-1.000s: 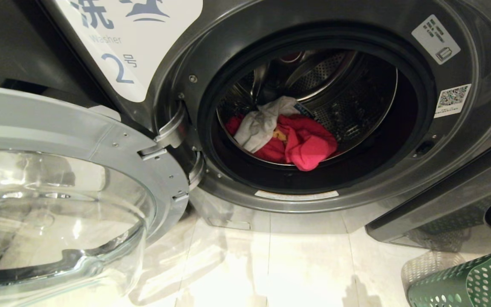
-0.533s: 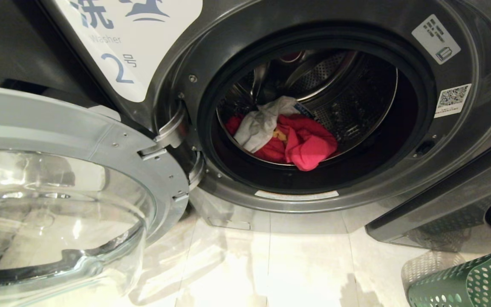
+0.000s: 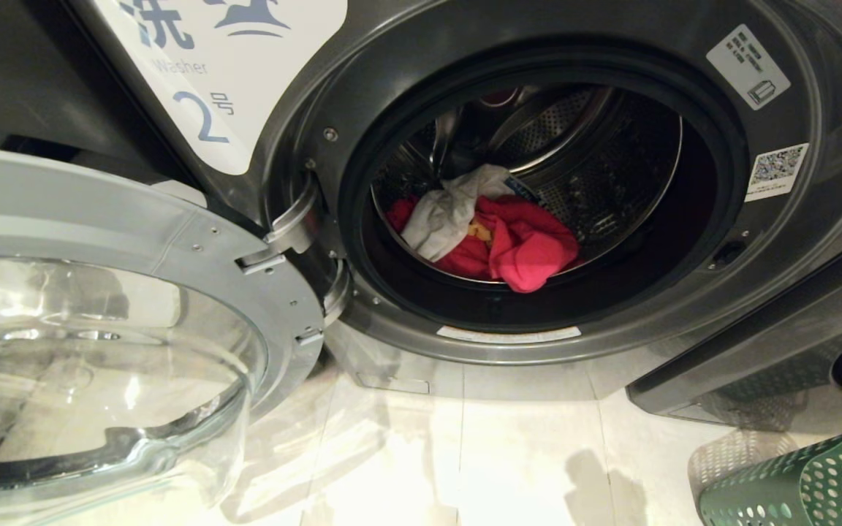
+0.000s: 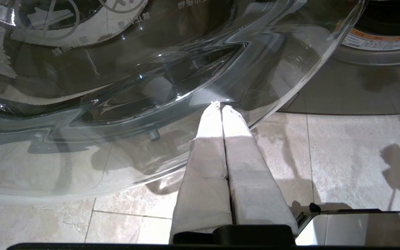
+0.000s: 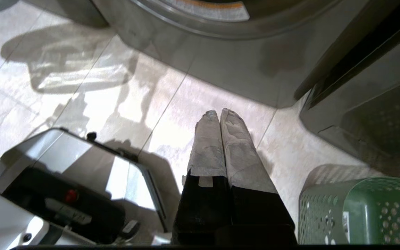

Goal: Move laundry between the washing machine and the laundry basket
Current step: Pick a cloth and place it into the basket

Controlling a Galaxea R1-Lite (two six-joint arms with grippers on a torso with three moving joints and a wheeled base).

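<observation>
The left claw is reaching up from the bottom middle of the frame, its two cloth-wrapped fingers pressing together with no gap, holding nothing. Its tips are sitting just at the curved edge of the glass door, which is filling the upper left and middle. Pale floor tiles are showing at lower right, and the washer is occupying the upper right.

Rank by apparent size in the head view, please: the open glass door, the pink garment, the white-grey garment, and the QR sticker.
1. Open glass door, by far the largest, as it is nearest the camera.
2. Pink garment.
3. White-grey garment, partly lying over the pink one, so its full size is unsure.
4. QR sticker, the smallest.
</observation>
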